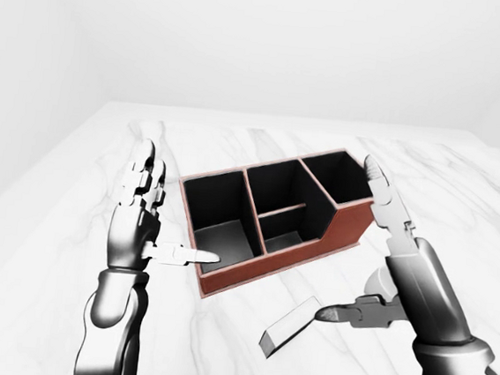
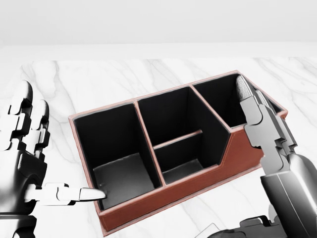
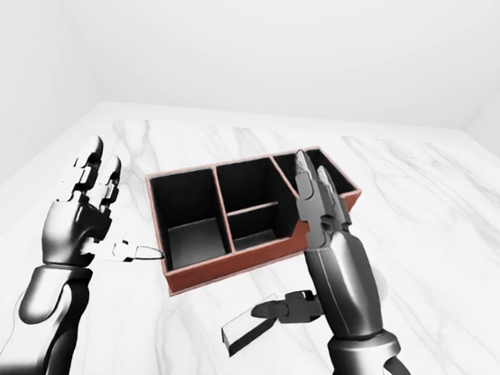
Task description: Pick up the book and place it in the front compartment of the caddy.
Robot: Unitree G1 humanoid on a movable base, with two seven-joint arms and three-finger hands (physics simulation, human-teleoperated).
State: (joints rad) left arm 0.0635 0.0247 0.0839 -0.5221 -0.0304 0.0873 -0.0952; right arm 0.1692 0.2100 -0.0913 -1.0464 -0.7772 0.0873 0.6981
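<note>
With your open right robot hand (image 1: 374, 279), lower the spread fingers onto the flat grey book (image 1: 287, 333) lying on the white marble table (image 1: 460, 217) below the brown leather caddy (image 1: 273, 221), then close firmly.

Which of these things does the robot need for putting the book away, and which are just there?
Needed:
- book, flat on the table
- caddy
- right hand, open, near the book

Just there:
- marble table
- left hand, open beside the caddy
</note>
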